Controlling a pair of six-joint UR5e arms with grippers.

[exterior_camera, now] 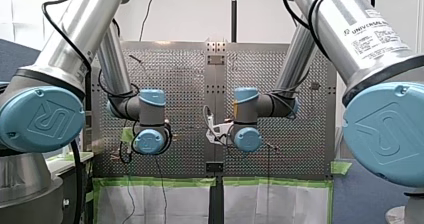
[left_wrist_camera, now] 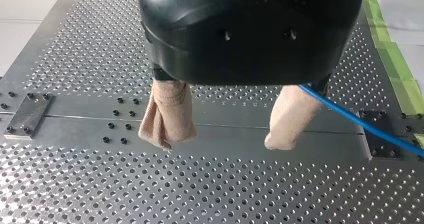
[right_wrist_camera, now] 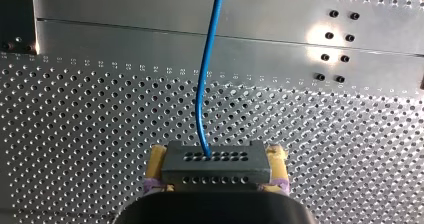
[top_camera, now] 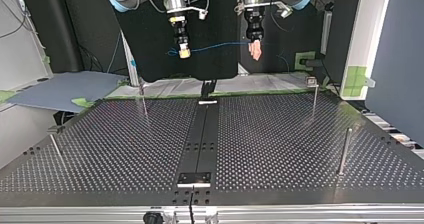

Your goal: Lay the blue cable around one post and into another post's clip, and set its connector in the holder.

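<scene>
Right claw (right_wrist_camera: 216, 156) clamping connector (right_wrist_camera: 216, 170) crosswise, blue cable (right_wrist_camera: 202, 84) pointing straight ahead

perforated table (top_camera: 280, 149), green tape (exterior_camera: 160, 181) along its edge, grey-blue board (top_camera: 65, 90) beside it

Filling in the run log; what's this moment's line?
right gripper: shut on connector | left gripper: open, cable beside one finger | both above table | posts bare
</scene>
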